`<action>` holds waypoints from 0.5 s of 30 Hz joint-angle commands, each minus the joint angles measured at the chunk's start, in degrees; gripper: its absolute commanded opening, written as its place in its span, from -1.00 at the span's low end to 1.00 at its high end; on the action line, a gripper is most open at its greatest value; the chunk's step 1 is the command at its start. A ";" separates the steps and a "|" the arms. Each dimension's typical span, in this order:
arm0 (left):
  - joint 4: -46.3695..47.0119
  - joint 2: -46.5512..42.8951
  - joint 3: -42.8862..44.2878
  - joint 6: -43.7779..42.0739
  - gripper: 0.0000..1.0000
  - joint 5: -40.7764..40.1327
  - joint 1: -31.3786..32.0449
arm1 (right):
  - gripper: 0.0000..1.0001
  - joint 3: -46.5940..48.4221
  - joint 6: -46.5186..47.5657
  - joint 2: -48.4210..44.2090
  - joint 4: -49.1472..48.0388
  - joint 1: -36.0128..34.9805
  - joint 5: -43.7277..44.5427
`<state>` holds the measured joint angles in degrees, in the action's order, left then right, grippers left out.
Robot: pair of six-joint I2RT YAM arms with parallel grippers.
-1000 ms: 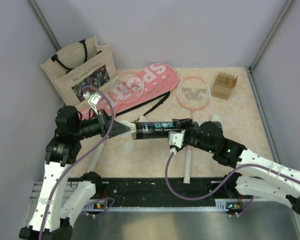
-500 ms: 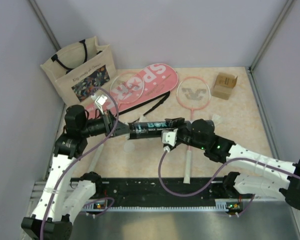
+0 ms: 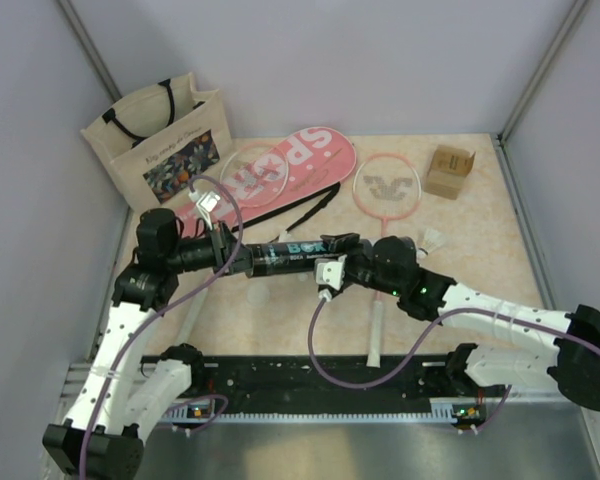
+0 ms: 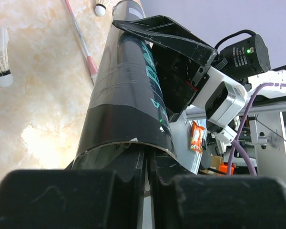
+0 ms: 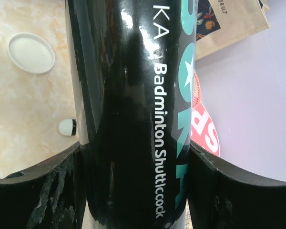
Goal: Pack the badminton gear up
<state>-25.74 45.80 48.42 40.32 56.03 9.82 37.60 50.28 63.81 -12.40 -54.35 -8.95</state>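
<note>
A dark cylindrical tube point(image 3: 298, 252) marked "Badminton Shuttlecock" hangs tilted above the table, its left end higher. My right gripper point(image 3: 342, 258) is shut on its middle, a finger on each side point(image 5: 133, 164). My left gripper point(image 3: 236, 258) is at the tube's open left end. Its fingertips point(image 4: 133, 162) are pressed nearly together just inside the mouth, and whatever lies between them is hidden. Loose shuttlecocks point(image 4: 0, 64) lie on the table. One pink racket point(image 3: 385, 185) lies right of the pink "SPORT" cover point(image 3: 300, 160). A second racket's head point(image 3: 255, 172) rests on the cover.
A beige floral tote bag point(image 3: 160, 140) stands at the back left. A small cardboard box point(image 3: 450, 170) sits at the back right. A white round lid point(image 5: 31, 52) and a shuttlecock point(image 5: 66, 127) lie under the tube. Another shuttlecock point(image 3: 432, 240) lies behind the right arm.
The right arm carried the tube leftward and the left gripper advanced, so the white shuttlecock seen at its tips went into the tube's mouth and out of sight.
</note>
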 commanded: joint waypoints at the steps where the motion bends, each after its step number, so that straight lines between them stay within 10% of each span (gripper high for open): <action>1: -3.86 0.78 5.18 -5.67 -0.70 -2.93 0.46 | -0.53 1.86 -0.36 0.09 -7.02 -0.76 -2.04; 15: -16.26 0.96 19.77 -10.43 0.02 -11.20 0.46 | -0.52 -2.54 -2.65 -2.99 -6.93 0.64 0.78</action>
<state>-40.05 47.11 61.95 32.73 47.29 10.24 35.66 47.33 63.20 -18.55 -54.41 -7.70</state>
